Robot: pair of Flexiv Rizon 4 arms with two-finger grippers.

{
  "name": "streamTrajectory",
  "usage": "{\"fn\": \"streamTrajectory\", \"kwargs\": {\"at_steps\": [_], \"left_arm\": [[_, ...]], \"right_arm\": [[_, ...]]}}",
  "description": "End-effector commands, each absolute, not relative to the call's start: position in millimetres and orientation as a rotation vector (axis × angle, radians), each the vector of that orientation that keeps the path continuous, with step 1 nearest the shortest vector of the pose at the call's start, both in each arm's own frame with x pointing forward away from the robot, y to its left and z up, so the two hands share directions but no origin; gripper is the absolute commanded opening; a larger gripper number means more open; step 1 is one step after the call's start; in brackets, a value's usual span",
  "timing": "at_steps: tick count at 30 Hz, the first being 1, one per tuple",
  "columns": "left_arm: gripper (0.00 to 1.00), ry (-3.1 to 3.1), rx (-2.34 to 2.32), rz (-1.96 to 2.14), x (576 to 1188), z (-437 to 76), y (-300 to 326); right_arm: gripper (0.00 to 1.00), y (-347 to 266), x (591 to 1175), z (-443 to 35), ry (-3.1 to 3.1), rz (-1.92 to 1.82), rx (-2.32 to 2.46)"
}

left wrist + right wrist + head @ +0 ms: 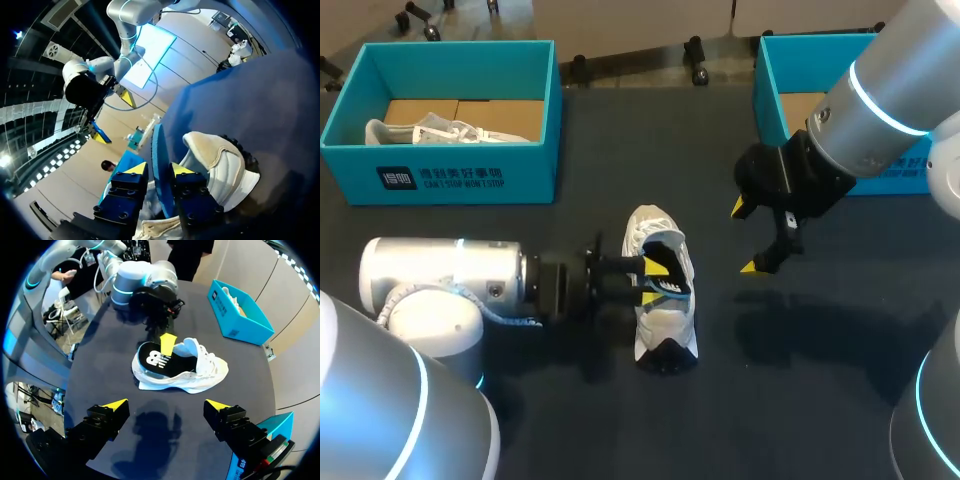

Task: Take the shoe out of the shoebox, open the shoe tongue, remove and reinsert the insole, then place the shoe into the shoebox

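White shoe (663, 300) lies near the middle of the dark worktop (820, 400) in the head view, its opening turned toward my left arm. My left pincer (655, 275) comes in level from the left and reaches into that opening, where its yellow tips are closing on the insole (668, 262). The insole stands partly out of the shoe. My right pincer (752, 238) hangs above the bare worktop to the right of the shoe, well apart from it, fingers spread. A teal shoebox (440, 175) sits at the far left with a second shoe (435, 130) lying inside. Another teal box (772, 85) at the far right is partly hidden behind my right arm.

From the left wrist, the left pincer (159, 169) is closing on the insole (159, 142) from both sides. The insole's thin blue edge runs up between the two tips. The shoe (222, 167) lies just beside them, and the right pincer (114, 116) hangs spread beyond.

From the right wrist, the right pincer (166, 405) is wide apart with only worktop (165, 440) under it. Ahead lies the shoe (195, 372), the insole (155, 360) showing its black face at the opening. One yellow tip of the left pincer (168, 344) lies against it. The shoebox (240, 315) stands farther off.
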State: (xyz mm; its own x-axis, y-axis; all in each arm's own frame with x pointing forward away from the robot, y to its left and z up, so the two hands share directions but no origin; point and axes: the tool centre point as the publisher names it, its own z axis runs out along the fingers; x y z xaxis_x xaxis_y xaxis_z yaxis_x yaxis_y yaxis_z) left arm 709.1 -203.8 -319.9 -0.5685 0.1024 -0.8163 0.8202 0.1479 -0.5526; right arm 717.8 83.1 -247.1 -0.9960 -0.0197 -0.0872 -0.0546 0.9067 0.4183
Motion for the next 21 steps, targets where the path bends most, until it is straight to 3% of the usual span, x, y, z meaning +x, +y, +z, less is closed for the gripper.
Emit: {"fn": "streamTrajectory", "kwargs": {"at_steps": [1, 5, 21], "left_arm": [[0.16, 1.807, 0.885, -1.468, 701.1, -319.0, -197.8], [0.00, 1.822, 0.910, -1.468, 696.3, -324.1, -199.6], [0.00, 1.840, 1.025, -1.465, 717.0, -340.0, -197.1]], "right_arm": [[1.00, 83.7, 718.2, -248.3, 2.988, 0.660, -0.060], [1.00, 83.7, 718.2, -248.3, 2.988, 0.660, -0.060], [1.00, 83.7, 718.2, -248.3, 2.988, 0.660, -0.060]]}}
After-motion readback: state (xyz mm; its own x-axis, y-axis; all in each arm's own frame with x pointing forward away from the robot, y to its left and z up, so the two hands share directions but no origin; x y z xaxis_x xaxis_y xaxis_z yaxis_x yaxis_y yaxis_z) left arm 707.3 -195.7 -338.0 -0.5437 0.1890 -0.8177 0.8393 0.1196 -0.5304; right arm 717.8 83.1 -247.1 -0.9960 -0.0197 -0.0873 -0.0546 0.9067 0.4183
